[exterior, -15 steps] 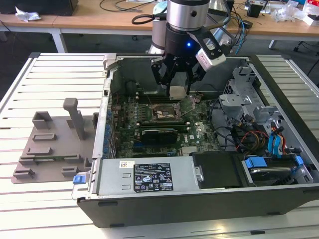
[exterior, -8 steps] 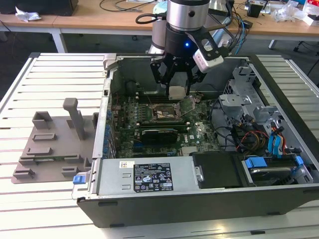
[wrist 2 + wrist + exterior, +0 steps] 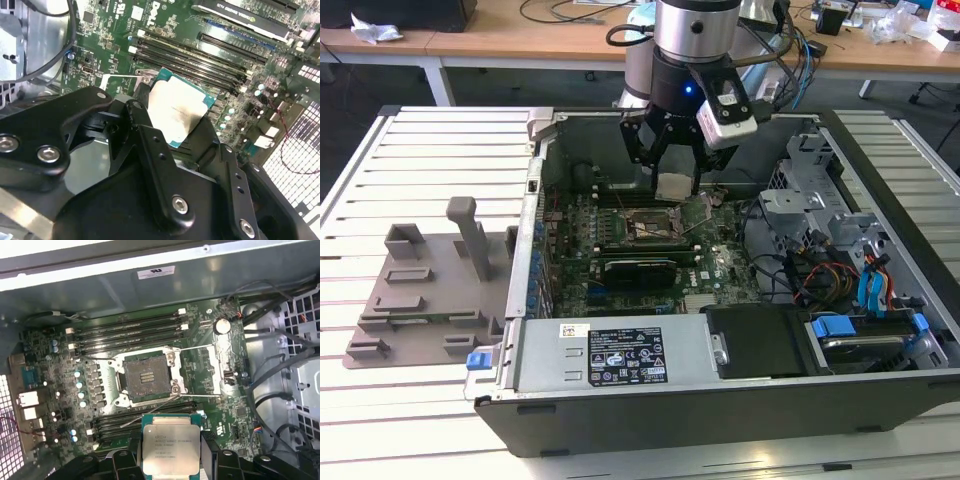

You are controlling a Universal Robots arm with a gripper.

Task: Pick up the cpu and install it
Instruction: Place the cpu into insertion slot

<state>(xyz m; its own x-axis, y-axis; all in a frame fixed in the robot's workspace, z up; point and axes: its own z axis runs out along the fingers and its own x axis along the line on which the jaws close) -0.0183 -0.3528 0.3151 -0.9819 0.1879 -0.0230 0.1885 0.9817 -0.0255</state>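
Note:
The cpu (image 3: 674, 184) is a small silvery square chip with a pale green rim, held between my black fingers (image 3: 642, 150) above the open computer case. In the first wrist view the cpu (image 3: 170, 444) hangs a short way from the dark square socket (image 3: 146, 379), whose frame and wire lever stand open. In the second wrist view the cpu (image 3: 172, 107) is clamped between the fingers (image 3: 142, 107) over the green motherboard (image 3: 120, 30). My gripper (image 3: 672, 158) is shut on the cpu, above the socket (image 3: 645, 228) and slightly behind it.
The case wall (image 3: 670, 125), drive cage (image 3: 820, 195) and cables (image 3: 820, 275) ring the board. Memory slots (image 3: 130, 330) flank the socket. A grey fixture plate with upright posts (image 3: 425, 285) lies on the slatted table at the exterior view's left. A power supply (image 3: 620, 355) is in front.

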